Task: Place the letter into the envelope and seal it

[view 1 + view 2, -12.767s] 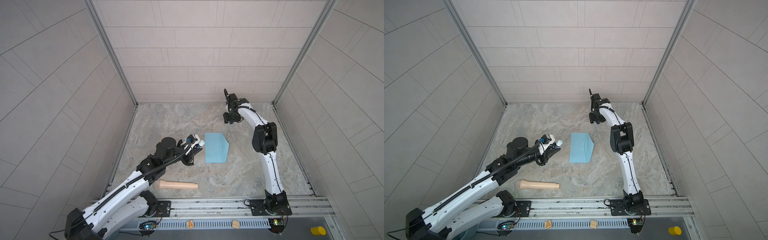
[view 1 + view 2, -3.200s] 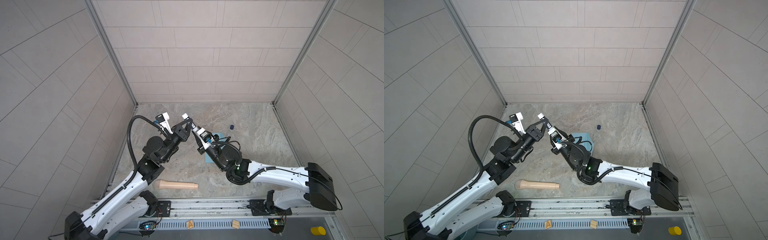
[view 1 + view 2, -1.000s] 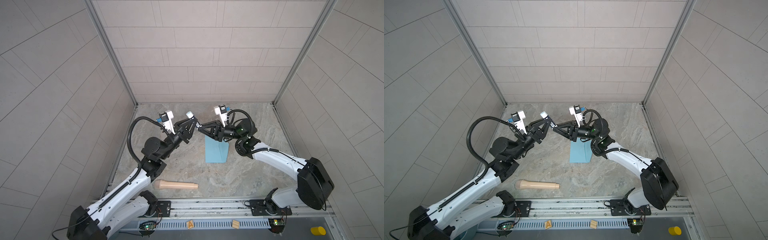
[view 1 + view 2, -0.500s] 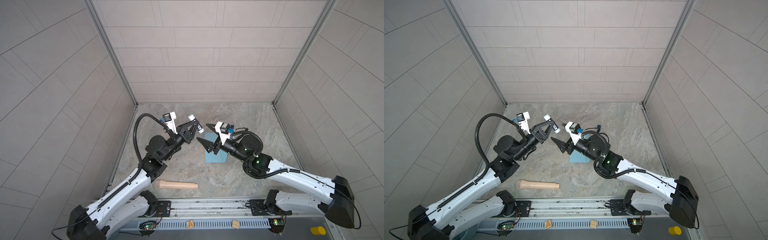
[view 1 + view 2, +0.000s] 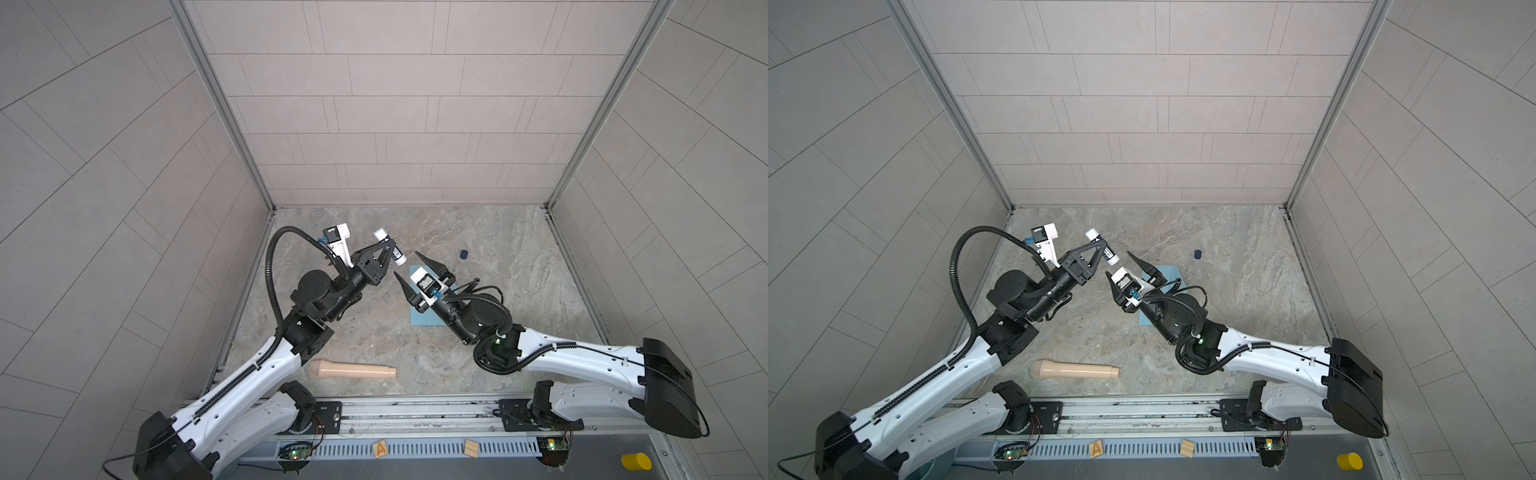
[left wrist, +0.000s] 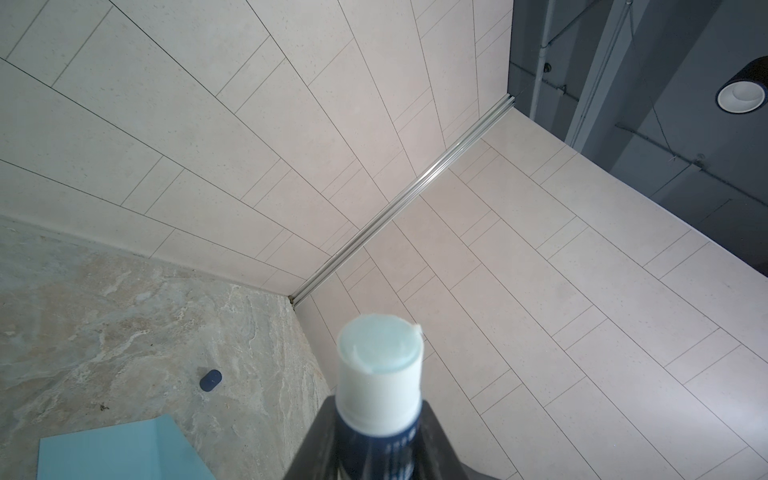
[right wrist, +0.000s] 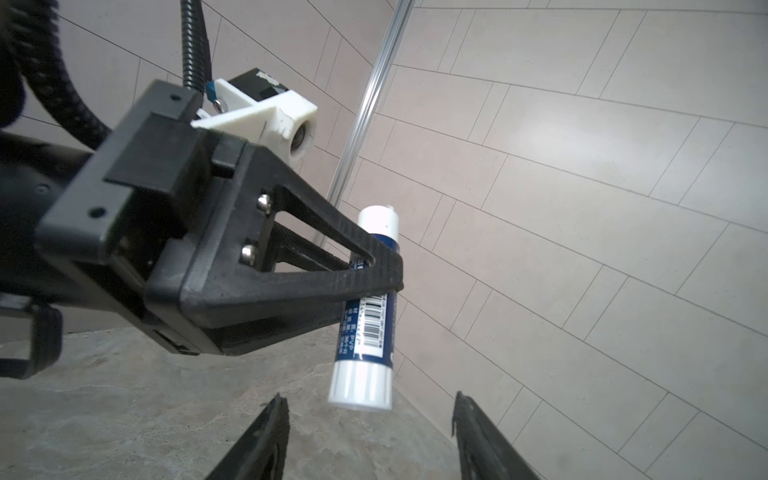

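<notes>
Light blue, the envelope (image 5: 419, 318) is lying with no letter being seen outside it, so sealing is judged pending: beside it a glue stick (image 7: 368, 316) is being clamped by the left claw (image 5: 390, 254), the right claw (image 5: 406, 263) parted.

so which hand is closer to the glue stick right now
Left. The left hand is clamped on the glue stick, holding it up off the table; the right hand is open just short of its base end, not touching.

Only legible mark is an "A" on a small wooden block (image 5: 380, 448) (image 5: 1096, 448) by the front rail in both top views; the glue stick (image 7: 368, 328) carries a barcode and print too small to read.
</notes>
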Motion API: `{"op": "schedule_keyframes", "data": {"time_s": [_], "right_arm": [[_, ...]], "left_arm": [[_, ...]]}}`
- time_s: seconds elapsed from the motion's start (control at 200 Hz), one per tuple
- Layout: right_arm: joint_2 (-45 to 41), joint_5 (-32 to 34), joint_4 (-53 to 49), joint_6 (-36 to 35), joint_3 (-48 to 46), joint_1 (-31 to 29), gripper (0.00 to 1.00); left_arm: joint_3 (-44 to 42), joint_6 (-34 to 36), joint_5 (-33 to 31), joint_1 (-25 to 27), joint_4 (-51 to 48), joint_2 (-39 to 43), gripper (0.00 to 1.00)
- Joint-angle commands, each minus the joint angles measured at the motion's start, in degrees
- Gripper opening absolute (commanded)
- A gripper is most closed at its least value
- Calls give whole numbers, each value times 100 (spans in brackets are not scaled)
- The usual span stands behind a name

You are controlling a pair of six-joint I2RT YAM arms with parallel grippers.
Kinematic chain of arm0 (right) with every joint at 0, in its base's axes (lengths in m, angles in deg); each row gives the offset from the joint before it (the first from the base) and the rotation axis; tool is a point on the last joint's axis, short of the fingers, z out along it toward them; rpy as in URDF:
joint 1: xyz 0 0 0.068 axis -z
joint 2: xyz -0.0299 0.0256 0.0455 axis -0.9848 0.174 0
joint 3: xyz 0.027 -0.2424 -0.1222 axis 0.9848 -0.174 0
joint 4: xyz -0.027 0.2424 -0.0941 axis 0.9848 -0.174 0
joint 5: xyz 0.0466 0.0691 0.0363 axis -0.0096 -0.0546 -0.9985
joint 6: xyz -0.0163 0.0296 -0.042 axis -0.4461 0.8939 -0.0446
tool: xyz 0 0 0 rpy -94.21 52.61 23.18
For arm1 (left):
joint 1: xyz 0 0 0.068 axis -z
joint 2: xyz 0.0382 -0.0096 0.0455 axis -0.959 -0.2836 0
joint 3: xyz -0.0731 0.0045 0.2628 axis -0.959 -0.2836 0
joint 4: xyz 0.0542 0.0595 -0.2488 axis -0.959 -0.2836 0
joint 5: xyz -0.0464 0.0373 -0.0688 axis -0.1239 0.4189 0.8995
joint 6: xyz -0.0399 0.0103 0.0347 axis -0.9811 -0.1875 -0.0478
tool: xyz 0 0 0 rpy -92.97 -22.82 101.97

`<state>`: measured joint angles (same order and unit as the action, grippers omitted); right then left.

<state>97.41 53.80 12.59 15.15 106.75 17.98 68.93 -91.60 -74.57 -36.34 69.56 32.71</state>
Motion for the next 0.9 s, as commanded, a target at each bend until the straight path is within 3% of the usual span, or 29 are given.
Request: {"op": "schedule_keyframes", "data": {"time_s": [0.0,0.285,0.5,0.896], "right_arm": [[85,195,282,-200,162,-41,57],[271,218,264,5,312,-67,48],[356,265,240,85,410,-84,37],[475,423,100,278,496,-84,32]], "left_arm": [[214,-37,8,18,161,88,0],[222,-70,43,19,166,88,0],[212,-99,50,21,185,93,0],[189,-116,56,21,188,121,0]]}}
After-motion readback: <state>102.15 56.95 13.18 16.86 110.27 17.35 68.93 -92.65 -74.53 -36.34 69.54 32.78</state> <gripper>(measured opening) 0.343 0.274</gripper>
